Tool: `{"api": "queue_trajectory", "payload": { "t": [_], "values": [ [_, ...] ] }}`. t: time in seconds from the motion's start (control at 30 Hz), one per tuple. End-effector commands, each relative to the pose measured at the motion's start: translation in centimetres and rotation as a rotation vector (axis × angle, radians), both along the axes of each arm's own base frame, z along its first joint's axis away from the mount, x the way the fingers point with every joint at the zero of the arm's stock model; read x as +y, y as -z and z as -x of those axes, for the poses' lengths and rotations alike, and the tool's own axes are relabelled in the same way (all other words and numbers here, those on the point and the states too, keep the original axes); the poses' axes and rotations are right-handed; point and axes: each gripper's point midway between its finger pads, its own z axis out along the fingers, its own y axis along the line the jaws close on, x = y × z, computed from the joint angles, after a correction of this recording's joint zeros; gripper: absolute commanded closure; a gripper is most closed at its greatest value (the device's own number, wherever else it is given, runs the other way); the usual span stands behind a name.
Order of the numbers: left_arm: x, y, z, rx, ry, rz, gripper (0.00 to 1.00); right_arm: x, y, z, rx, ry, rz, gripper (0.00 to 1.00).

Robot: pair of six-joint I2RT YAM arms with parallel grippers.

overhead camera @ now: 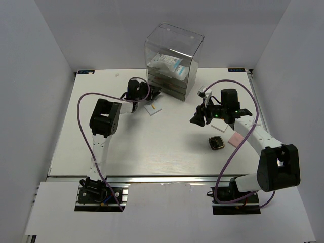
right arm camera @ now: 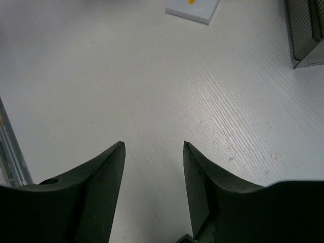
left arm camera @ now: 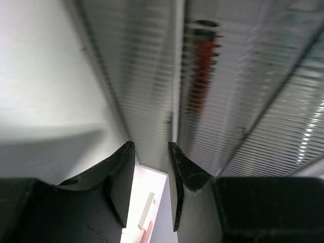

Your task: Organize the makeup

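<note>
Clear plastic drawer box (overhead camera: 190, 50) stands upright at far-centre of white table (overhead camera: 126, 147). Clear packet w/ white contents (overhead camera: 167, 64) lies inside the box, on top of the drawer stack.

L gripper (overhead camera: 154, 93) sits at the box's lower front-left corner, hard up against the drawer fronts. Left wrist view: L gripper (left arm camera: 152, 144) jaws at a narrow gap, nothing seen between them. Ribbed clear plastic fills the view just ahead of the tips. One dark-red stick (left arm camera: 201, 71) shows blurred through the ribbing, inside a drawer; cannot tell which drawer. White square (left arm camera: 147, 207) w/ an orange mark is seen below, through the gap.

Overhead: same white square (overhead camera: 153, 109) lies flat on the table just in front of L gripper, apart from the box.

R gripper (overhead camera: 196, 120) hangs over bare table, right of centre, well apart from the box. Right wrist view: R gripper (right arm camera: 153, 144) jaws moderately wide, empty; the white square (right arm camera: 194, 10) at top edge, box corner (right arm camera: 306, 30) top right.

Black gold-rimmed compact (overhead camera: 217, 143) lies on the table near R arm, on the near side of R gripper. Pink square (overhead camera: 235, 138) lies just beside the compact, to its right, partly under R arm. Small white piece (overhead camera: 203, 92) by the box's right side, next to the cable, is part of R gripper.
</note>
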Motion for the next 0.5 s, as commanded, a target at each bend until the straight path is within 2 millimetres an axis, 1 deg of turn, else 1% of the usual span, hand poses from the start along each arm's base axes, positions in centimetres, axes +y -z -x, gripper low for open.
{"api": "queue_trajectory", "payload": {
  "t": [0.0, 0.1, 0.13, 0.17, 0.23, 0.33, 0.37, 0.43, 0.47],
  "values": [
    [-0.2, -4.6, -1.1, -0.106, 0.005, 0.035, 0.58, 0.2, 0.0, 0.2, -0.004, -0.016, -0.009, 0.44],
    [-0.3, -4.9, -1.5, -0.117, -0.002, 0.053, 0.58, 0.2, 0.1, 0.2, 0.0, -0.018, -0.009, 0.45],
    [-0.3, -4.4, -1.6, -0.11, -0.003, 0.05, 0.57, 0.2, 0.1, 0.2, 0.002, -0.018, -0.009, 0.44],
    [-0.4, -4.5, -1.8, -0.11, -0.001, 0.049, 0.57, 0.2, 0.1, 0.1, 0.002, -0.018, -0.009, 0.44],
    [-0.5, -4.0, -2.0, -0.1, 0.0, 0.047, 0.57, 0.2, 0.1, 0.1, 0.0, -0.017, -0.008, 0.45],
    [-0.6, -4.1, -2.4, -0.105, -0.002, 0.049, 0.56, 0.2, 0.0, 0.0, -0.003, -0.017, -0.009, 0.44],
    [-0.5, -3.7, -2.5, -0.098, -0.005, 0.047, 0.56, 0.3, 0.1, 0.0, -0.001, -0.018, -0.01, 0.44],
    [-0.7, -3.8, -2.8, -0.099, -0.003, 0.046, 0.56, 0.2, 0.1, 0.0, 0.0, -0.017, -0.008, 0.44],
    [-0.7, -3.2, -2.8, -0.087, 0.0, 0.038, 0.56, 0.3, 0.0, -0.1, -0.004, -0.017, -0.009, 0.44]
  ]
}}
